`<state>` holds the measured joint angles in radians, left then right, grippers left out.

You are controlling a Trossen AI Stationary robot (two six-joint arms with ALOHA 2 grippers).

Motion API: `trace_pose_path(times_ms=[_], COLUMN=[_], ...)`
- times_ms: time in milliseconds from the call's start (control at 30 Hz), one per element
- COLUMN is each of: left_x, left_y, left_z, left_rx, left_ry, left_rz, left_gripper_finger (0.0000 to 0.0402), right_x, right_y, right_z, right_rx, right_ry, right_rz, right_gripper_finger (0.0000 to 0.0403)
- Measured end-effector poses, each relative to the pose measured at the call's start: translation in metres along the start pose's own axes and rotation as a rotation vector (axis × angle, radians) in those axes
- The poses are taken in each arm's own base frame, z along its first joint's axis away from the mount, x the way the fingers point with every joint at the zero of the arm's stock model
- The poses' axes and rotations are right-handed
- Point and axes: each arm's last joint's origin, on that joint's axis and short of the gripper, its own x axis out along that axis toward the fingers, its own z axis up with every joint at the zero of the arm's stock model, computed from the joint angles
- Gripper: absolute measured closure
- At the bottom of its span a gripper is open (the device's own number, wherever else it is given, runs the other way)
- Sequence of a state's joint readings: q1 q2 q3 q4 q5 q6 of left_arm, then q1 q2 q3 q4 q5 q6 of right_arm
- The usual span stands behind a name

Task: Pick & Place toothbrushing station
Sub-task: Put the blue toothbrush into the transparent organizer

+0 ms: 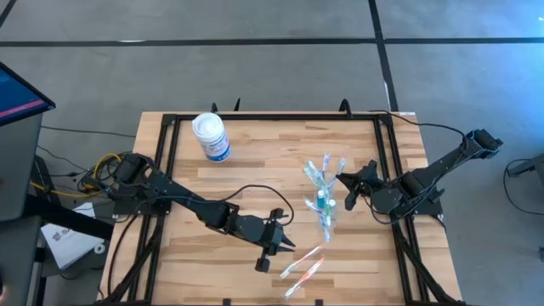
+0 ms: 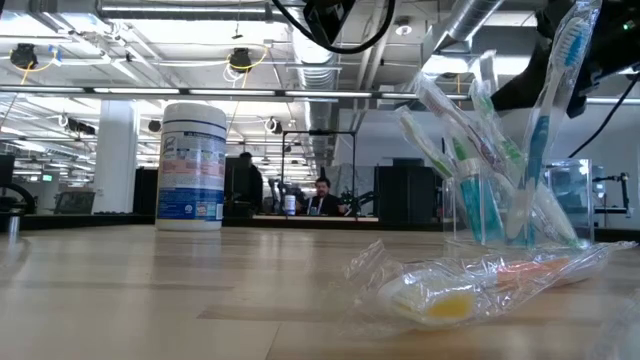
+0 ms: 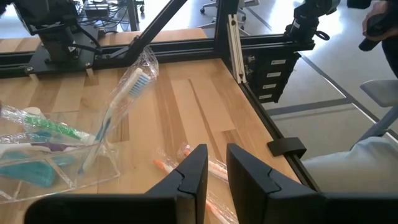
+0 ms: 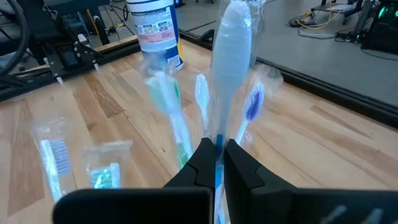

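Nearest the front edge of the table (image 1: pixel 255 153) lie 2 wrapped pink-orange toothbrushes (image 1: pixel 303 265), still in crinkled clear film, and the left gripper (image 1: pixel 285 246) hangs just beside them with its fingers slightly apart and nothing between them. Farther in stands the small clear plastic cup (image 1: pixel 325 204), already bristling with wrapped blue and green toothbrushes that lean outward at loose angles. The right gripper (image 1: pixel 350 192) sits right beside the cup, clenched on the handle of a blue toothbrush (image 4: pixel 231 37) whose wrapped head points up past its fingers. Farthest back, well apart from all this, stands a white canister (image 1: pixel 211 136). The risk, as I judge it, lies at the cup: it looks light and top-heavy, so a push from the clamped brush or the gripper body could tip it or sweep out brushes already in place. On the near side, the slippery film could let the 2 flat brushes skid away when the left fingers pinch down.
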<state>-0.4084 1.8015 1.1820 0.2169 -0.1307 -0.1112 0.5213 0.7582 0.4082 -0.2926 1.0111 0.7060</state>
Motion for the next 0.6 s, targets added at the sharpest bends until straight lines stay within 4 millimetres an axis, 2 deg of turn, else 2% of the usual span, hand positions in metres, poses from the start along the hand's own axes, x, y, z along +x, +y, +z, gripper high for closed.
trace_pose_path(times_ms=[400,600], left_x=[0.0,0.0], left_y=[0.0,0.0], left_z=[0.0,0.0], left_rx=[0.001,0.001], left_ry=[0.0,0.0], left_rz=[0.0,0.0], left_gripper_finger=[0.0348,0.0348], right_x=[0.006,0.007], right_y=[-0.005,-0.005], right_z=[-0.022,-0.024], right_rx=[0.02,0.029], right_ry=[0.002,0.009], right_rz=[0.02,0.021], right_gripper_finger=[0.0403,0.0402])
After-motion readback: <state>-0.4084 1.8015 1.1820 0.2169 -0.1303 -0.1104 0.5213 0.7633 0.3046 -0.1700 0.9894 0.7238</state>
